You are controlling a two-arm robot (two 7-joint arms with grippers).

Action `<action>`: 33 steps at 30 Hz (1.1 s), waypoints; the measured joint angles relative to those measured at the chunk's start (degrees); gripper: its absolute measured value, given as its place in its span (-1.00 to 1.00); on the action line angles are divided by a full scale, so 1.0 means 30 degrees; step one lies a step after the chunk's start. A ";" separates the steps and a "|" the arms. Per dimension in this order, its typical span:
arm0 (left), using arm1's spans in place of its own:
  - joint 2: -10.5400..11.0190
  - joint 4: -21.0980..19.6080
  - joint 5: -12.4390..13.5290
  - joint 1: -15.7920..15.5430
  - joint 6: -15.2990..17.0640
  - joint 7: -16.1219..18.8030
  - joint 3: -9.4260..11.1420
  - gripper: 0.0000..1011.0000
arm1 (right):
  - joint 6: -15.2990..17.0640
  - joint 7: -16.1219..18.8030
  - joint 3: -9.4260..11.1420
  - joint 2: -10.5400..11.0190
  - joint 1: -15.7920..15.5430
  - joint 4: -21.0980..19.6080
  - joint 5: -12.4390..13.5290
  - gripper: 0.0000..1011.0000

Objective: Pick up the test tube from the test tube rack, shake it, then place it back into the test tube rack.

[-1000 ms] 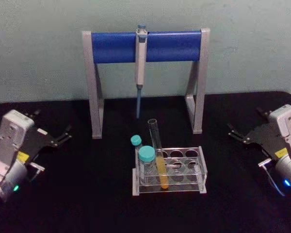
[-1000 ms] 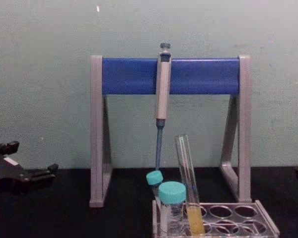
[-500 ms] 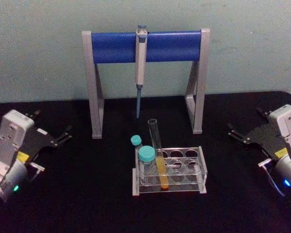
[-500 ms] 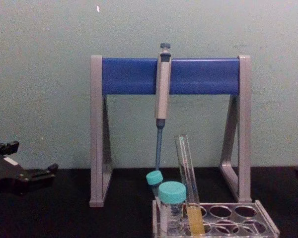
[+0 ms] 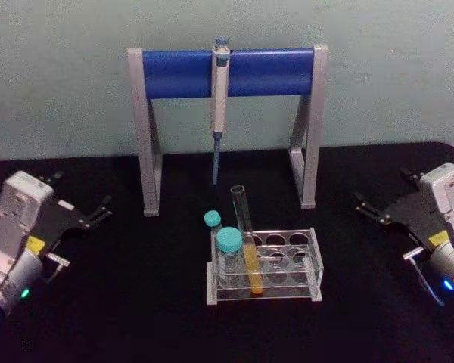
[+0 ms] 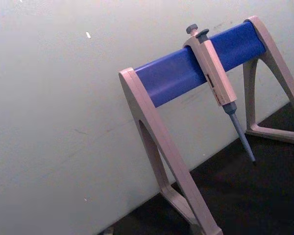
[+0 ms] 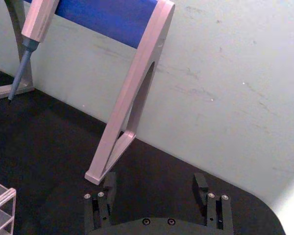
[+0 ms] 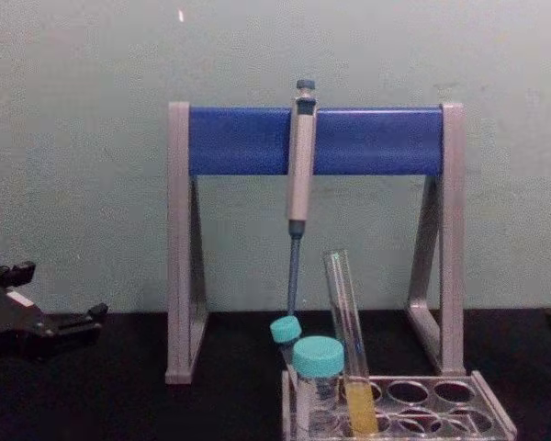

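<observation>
While the left claw (image 5: 79, 193) and right claw (image 5: 382, 189) sit spread, nothing's grabbed.
We worry the tilted test tube (image 5: 247, 240) clips the neighbouring capped tube (image 5: 228, 242) on lift-out.

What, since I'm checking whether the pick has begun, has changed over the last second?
Nothing visibly changed. The tall clear glass test tube with yellow liquid leans in the low clear plastic test tube rack as before, and the left gripper and right gripper stay open, parked out to either side.
</observation>
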 joint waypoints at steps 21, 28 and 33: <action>0.0000 0.0001 0.0000 0.0001 -0.0001 0.0000 -0.0001 0.98 | 0.0000 0.0000 0.0000 0.0001 0.0000 0.0000 0.0000 0.98; 0.0000 0.0001 0.0000 0.0000 -0.0001 0.0000 -0.0001 0.98 | 0.0112 0.0197 0.0178 0.0052 -0.0171 -0.0258 0.0004 0.98; 0.0001 0.0000 0.0000 0.0000 0.0000 -0.0001 0.0000 0.98 | 0.0409 0.0770 0.0498 0.0347 -0.0683 -0.1073 0.0185 0.98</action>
